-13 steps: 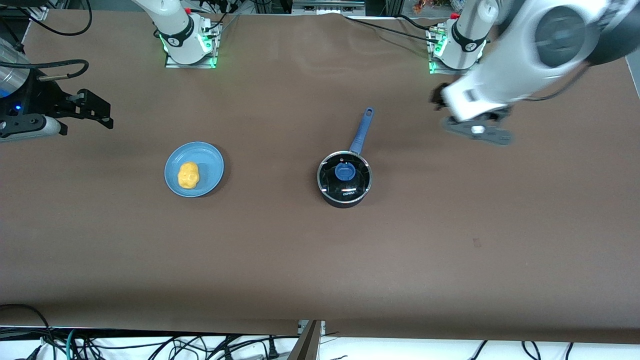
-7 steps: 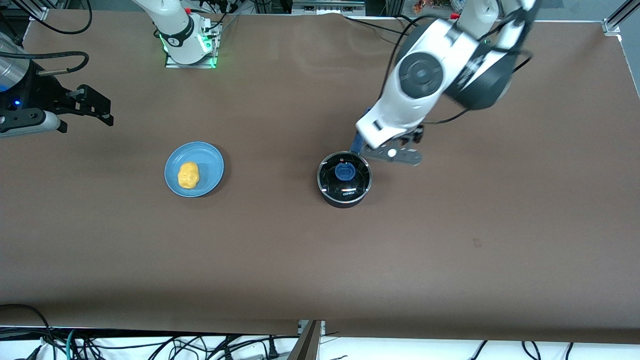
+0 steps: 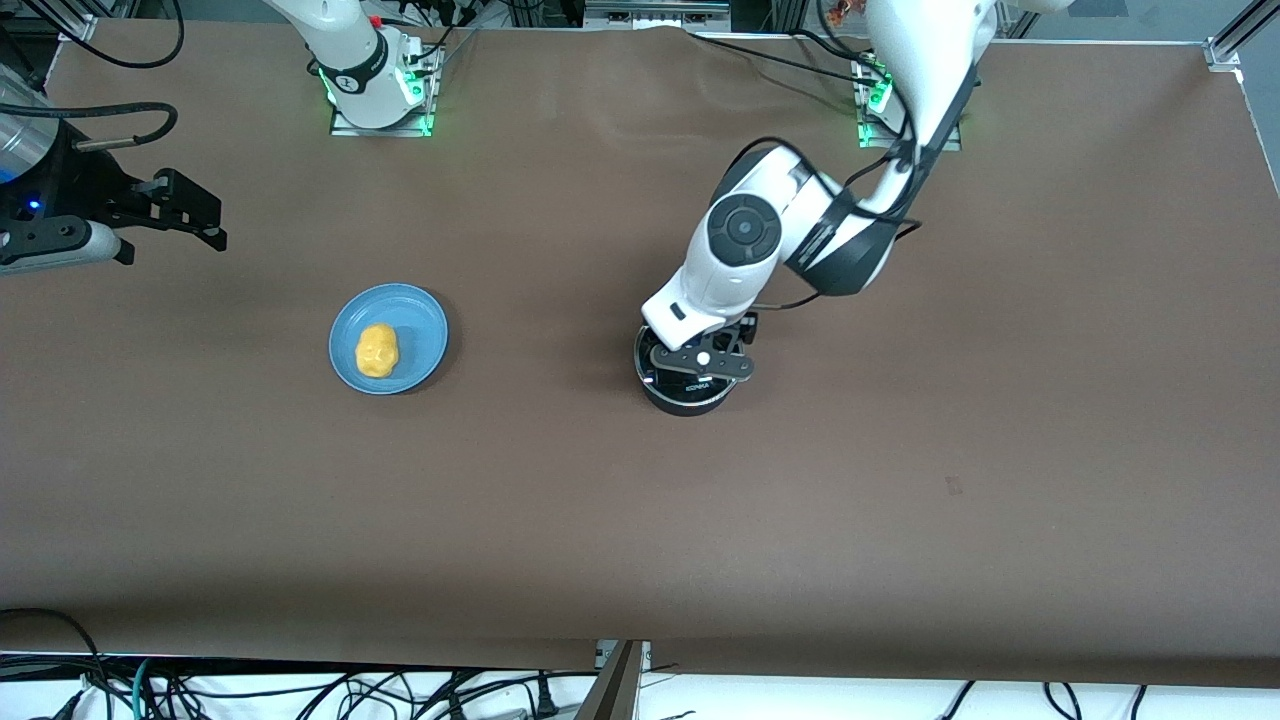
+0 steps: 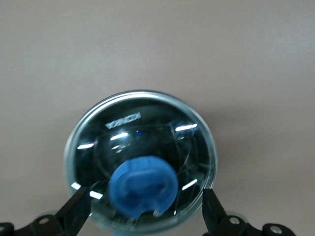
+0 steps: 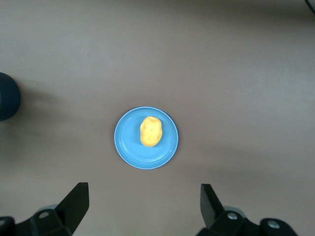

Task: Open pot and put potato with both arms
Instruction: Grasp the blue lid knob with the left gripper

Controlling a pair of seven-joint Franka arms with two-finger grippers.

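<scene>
My left gripper [image 4: 142,216] hangs wide open straight over the pot [image 3: 688,392], fingers straddling the lid knob [image 4: 142,188].

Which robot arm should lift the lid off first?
Left. The left gripper hangs open right over the round glass lid and its blue knob; the right gripper waits open high above the table.

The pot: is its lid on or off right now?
On. The glass lid with its blue knob sits on the pot; the left gripper is over it, jaws open either side of the knob.
</scene>
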